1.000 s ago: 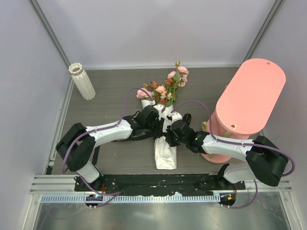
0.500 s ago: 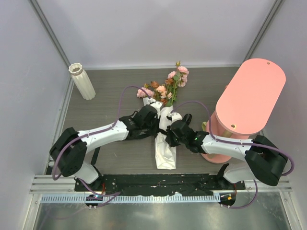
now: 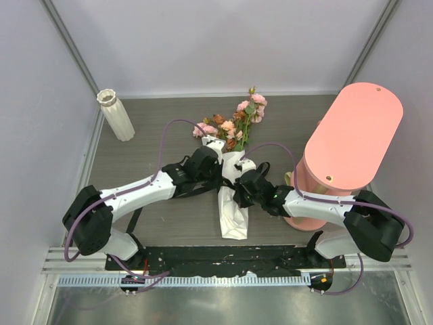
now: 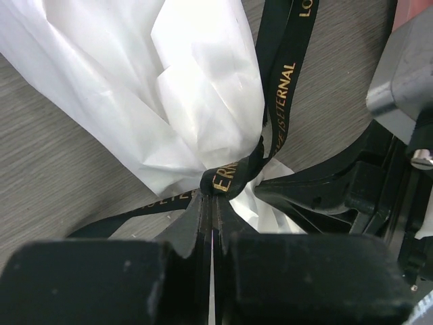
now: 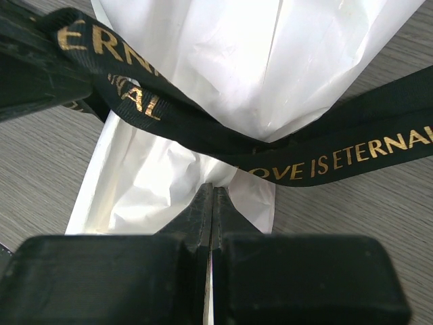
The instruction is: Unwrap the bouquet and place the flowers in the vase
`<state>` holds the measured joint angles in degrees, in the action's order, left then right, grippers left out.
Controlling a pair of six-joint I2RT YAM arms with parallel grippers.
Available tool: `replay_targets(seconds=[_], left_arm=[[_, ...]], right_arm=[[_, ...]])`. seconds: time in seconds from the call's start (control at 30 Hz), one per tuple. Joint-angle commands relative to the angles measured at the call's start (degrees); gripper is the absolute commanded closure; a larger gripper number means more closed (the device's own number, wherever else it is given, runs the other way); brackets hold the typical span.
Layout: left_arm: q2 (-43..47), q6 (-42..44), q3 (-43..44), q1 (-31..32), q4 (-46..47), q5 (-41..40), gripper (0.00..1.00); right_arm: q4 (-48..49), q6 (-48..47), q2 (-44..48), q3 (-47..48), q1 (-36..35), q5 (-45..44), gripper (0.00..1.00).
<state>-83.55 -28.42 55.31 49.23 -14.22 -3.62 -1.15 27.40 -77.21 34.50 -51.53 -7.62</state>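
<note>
Top external: grey table (image 3: 162, 128), pale walls (image 3: 223, 40), bouquet (image 3: 233, 217).

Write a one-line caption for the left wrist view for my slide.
The closed left claw pinches the black ribbon with gold letters tied around the white paper cone of the bouquet.

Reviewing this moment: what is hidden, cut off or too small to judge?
- Left wrist view: ribbon lettering, cut by the top edge and folded where the left end effector grips it.
- Right wrist view: whether the shut right end effector pinches the paper; its own body covers the contact.
- Top view: the ribbon knot and both end effectors' tips, hidden under the arms.
- Top view: the inside of the vase, too small.
</note>
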Motion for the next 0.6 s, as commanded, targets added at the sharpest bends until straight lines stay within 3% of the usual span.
replay_targets(seconds=[0.0, 0.57], left_arm=[[2.9, -0.8, 1.4, 0.1, 0.9, -1.9, 1.00], [19.4, -3.7, 13.8, 0.1, -13.9, -23.0, 1.00]], right_arm=[[-0.3, 0.6, -0.4, 1.2, 0.1, -1.0, 0.99], [-0.7, 0.6, -1.2, 1.7, 0.0, -2.1, 0.99]])
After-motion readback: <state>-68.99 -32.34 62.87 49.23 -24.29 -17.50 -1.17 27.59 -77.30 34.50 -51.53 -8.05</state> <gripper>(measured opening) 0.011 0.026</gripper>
